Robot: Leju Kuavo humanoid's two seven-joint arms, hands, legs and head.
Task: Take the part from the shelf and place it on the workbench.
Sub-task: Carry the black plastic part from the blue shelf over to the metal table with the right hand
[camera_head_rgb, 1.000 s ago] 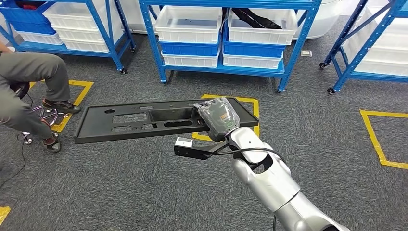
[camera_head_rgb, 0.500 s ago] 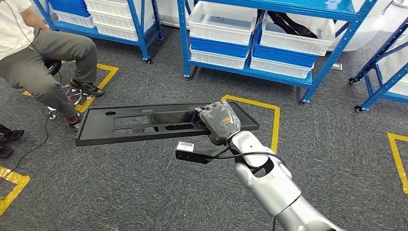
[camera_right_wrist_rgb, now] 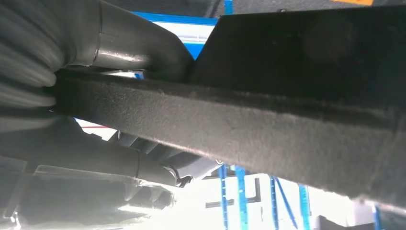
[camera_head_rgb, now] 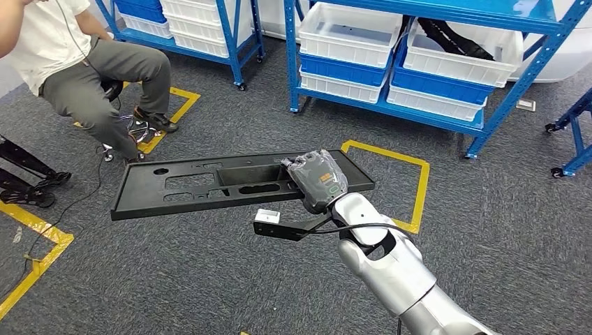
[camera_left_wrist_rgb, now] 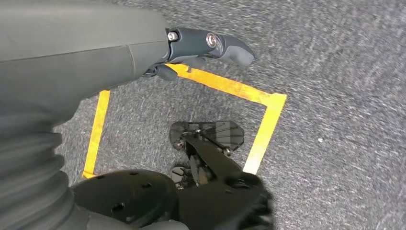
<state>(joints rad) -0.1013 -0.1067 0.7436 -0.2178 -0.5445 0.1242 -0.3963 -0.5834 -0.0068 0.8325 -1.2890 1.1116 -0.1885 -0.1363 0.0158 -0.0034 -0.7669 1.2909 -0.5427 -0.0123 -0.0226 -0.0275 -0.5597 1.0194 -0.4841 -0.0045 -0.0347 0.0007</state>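
The black panel part (camera_head_rgb: 237, 183) was off the shelf, carried level above the carpet, with the right hand (camera_head_rgb: 317, 179) clamped on its near-right rim, probably so its length stayed balanced. The left hand (camera_left_wrist_rgb: 206, 45) hung empty beside the body, fingers loosely apart.

We see a person (camera_head_rgb: 84, 70) seated on a stool (camera_head_rgb: 126, 129) at the far left, beside yellow floor tape (camera_head_rgb: 412, 185) on grey carpet (camera_head_rgb: 502, 230). White bins (camera_head_rgb: 347, 33) and blue bins (camera_head_rgb: 342, 70) fill the blue racks (camera_head_rgb: 489, 115) behind.
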